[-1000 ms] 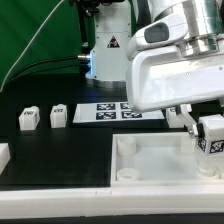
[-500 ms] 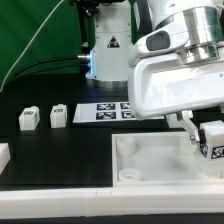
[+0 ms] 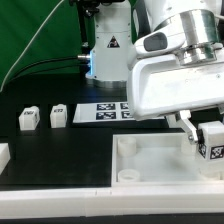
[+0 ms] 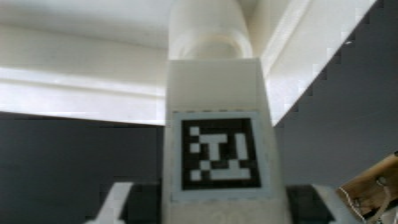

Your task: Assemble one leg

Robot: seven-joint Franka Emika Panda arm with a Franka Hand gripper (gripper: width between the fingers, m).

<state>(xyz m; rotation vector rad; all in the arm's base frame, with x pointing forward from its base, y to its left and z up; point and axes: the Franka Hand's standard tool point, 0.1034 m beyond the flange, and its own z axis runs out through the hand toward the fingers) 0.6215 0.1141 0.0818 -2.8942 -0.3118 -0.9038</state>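
Marker board (image 3: 100,112): flat on the table, beyond the tray.
Tray (image 3: 150,183): large, white, corner socket visible, nearest the camera.
Table (image 3: 60,150): black.
Backdrop (image 3: 30,35): green.

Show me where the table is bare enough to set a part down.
Bare black table lies between the two loose legs, the marker board and the tray-like piece. The piece's sunken middle is bare too. Crowded: the exterior view's right, where the gripper holds the leg.
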